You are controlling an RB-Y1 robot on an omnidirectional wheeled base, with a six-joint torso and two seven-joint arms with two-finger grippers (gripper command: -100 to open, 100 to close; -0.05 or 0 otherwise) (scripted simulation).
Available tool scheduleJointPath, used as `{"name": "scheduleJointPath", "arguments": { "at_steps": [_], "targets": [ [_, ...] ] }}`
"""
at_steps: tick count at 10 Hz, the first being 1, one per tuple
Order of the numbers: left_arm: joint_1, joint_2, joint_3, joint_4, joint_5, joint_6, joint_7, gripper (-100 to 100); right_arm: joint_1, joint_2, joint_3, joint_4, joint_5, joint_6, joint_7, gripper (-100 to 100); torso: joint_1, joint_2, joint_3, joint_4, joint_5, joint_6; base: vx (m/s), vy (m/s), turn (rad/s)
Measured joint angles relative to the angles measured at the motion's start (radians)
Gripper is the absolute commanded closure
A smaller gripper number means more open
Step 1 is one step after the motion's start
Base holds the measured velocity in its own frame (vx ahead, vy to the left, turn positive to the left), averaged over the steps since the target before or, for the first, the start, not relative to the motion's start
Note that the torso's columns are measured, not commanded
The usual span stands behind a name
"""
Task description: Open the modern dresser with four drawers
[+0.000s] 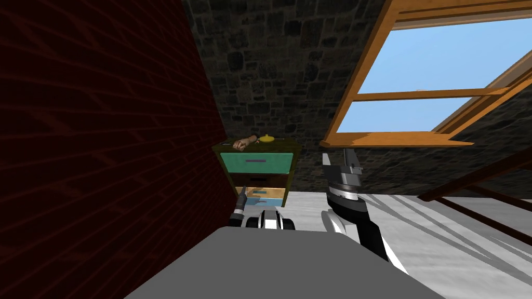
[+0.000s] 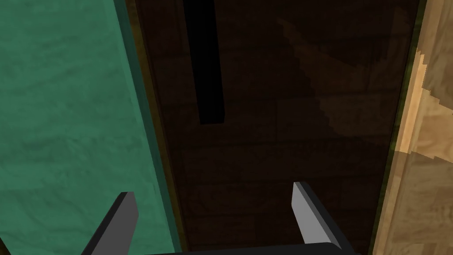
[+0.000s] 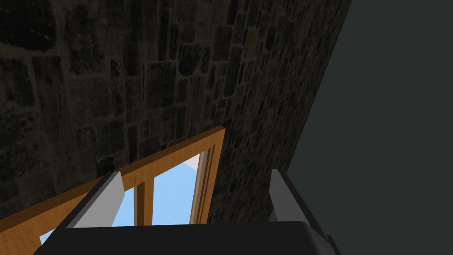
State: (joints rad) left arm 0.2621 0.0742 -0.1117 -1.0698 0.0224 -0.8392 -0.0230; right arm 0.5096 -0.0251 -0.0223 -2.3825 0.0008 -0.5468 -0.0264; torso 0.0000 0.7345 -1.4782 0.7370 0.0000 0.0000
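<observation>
Hovering at dresser (image 1: pixel 258 162), left claw (image 2: pixel 213 189) spread before dark drawer (image 2: pixel 274 133) beside green drawer (image 2: pixel 66 110); next likely needing claw centred over black handle (image 2: pixel 206 62), then pinching. Right claw (image 3: pixel 193 172) spread, raised.

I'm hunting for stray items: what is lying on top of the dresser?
A brown, elongated thing and a low yellow thing lie side by side on the dresser. What they are is too small to tell; anything behind them is covered.

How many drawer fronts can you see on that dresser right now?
4. The green drawer is at the top; the dark brown drawer is below it, facing the open left gripper; the light wood drawer is third; the blue drawer is lowest, possibly partly hidden.
</observation>
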Motion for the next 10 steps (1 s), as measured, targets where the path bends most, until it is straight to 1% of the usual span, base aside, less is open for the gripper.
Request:
{"name": "scheduleJointPath", "arguments": {
  "at_steps": [1, 2, 4, 5, 6, 7, 8, 9, 10],
  "targets": [
    [-0.004, 0.024, 0.001, 0.009, 0.001, -0.005, 0.001, -100, 0.0, 0.0, 0.0, 0.0, 0.0, 0.0, 0.0, 0, 0.0, 0.003, 0.002, 0.001, 0.0, 0.0, 0.032, 0.001, -0.001],
    [-0.009, 0.042, 0.002, 0.016, 0.001, -0.008, 0.001, -100, 0.0, 0.0, 0.0, 0.0, 0.0, 0.0, 0.0, 0, 0.0, 0.004, 0.003, 0.001, 0.0, 0.0, 0.123, 0.002, -0.017],
    [-0.024, 0.052, 0.007, 0.003, 0.005, 0.021, 0.001, -100, 0.0, 0.0, 0.0, 0.0, 0.0, 0.0, 0.0, 0, -0.001, -0.001, -0.001, 0.0, 0.0, 0.0, 0.153, -0.004, -0.008],
    [-0.017, 0.031, 0.007, -0.017, 0.005, 0.036, 0.003, -100, 0.0, 0.0, 0.0, 0.0, 0.0, 0.0, 0.0, 0, 0.0, 0.002, 0.001, 0.0, 0.0, 0.0, 0.074, 0.012, 0.001],
    [-0.03, 0.007, 0.01, -0.001, 0.007, 0.036, 0.003, -100, 0.0, 0.0, 0.0, 0.0, 0.0, 0.0, 0.0, 0, 0.001, 0.007, 0.004, 0.002, 0.0, 0.0, 0.026, 0.011, -0.004],
    [-0.027, -0.013, 0.009, -0.006, 0.007, 0.038, 0.004, -100, 0.0, 0.0, 0.0, 0.0, 0.0, 0.0, 0.0, 0, 0.0, 0.009, 0.006, 0.003, 0.0, 0.0, -0.002, 0.006, 0.001],
    [-0.036, -0.036, 0.011, 0.01, 0.007, 0.032, 0.003, -100, 0.0, 0.0, 0.0, 0.0, 0.0, 0.0, 0.0, 0, 0.0, 0.008, 0.005, 0.002, 0.0, 0.0, 0.0, 0.0, 0.0],
    [-0.037, -0.038, 0.011, 0.012, 0.007, 0.03, 0.003, -100, 0.0, 0.0, 0.0, 0.0, 0.0, 0.0, 0.0, 0, 0.0, 0.006, 0.004, 0.002, 0.0, 0.0, 0.036, 0.0, 0.006],
    [-0.05, -0.038, 0.014, 0.008, 0.009, 0.044, 0.003, -100, 0.0, 0.0, 0.0, 0.0, 0.0, 0.0, 0.0, 0, 0.0, 0.002, 0.001, 0.001, 0.0, 0.0, 0.061, 0.001, 0.004]
  ]
}}
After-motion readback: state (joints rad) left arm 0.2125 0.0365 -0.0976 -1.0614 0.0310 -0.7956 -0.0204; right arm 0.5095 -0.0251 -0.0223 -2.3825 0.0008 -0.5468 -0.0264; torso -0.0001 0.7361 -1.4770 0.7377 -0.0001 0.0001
